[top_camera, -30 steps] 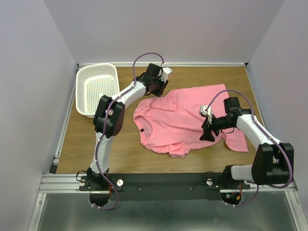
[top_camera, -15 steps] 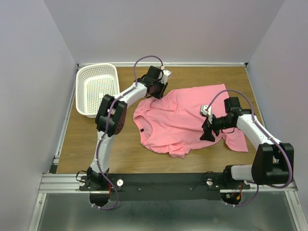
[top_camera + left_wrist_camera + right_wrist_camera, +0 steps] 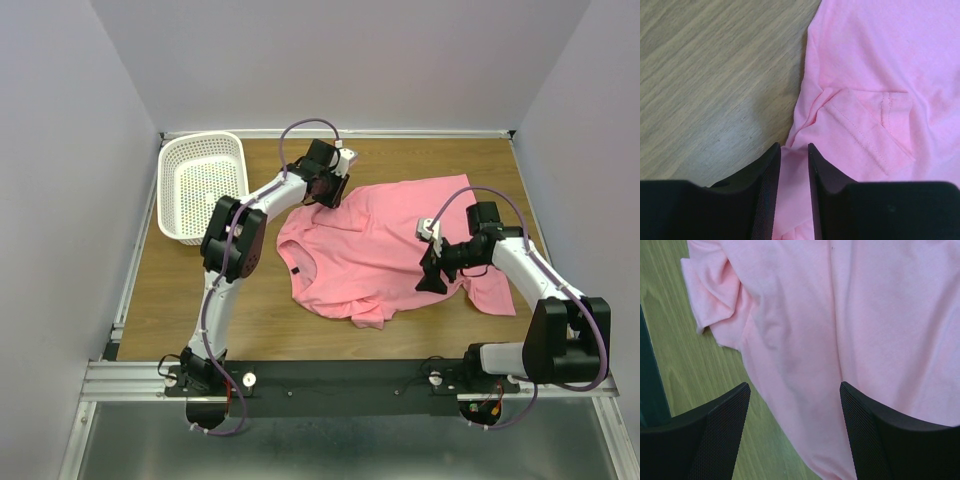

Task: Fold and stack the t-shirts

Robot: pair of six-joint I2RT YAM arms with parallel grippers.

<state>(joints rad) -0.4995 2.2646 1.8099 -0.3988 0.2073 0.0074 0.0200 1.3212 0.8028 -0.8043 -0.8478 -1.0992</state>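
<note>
One salmon-pink t-shirt (image 3: 380,250) lies spread and rumpled on the wooden table, collar toward the near left. My left gripper (image 3: 322,190) is down at its far-left corner. In the left wrist view the t-shirt (image 3: 880,75) bunches toward my left gripper (image 3: 794,147), whose jaws stand a narrow gap apart with pink cloth filling that gap. A stitched sleeve hem (image 3: 870,135) lies just beyond. My right gripper (image 3: 432,275) hovers over the shirt's near right part. Seen from the right wrist, my right gripper (image 3: 795,390) is open wide above the t-shirt (image 3: 840,305), touching nothing.
A white perforated basket (image 3: 200,185) stands at the far left of the table, close to the left arm. Bare wood (image 3: 715,75) lies left of the shirt's edge. A black rail (image 3: 340,380) runs along the near edge.
The left jaws have narrowed onto the cloth, and the left wrist has shifted slightly. The right arm and the shirt have not visibly moved.
</note>
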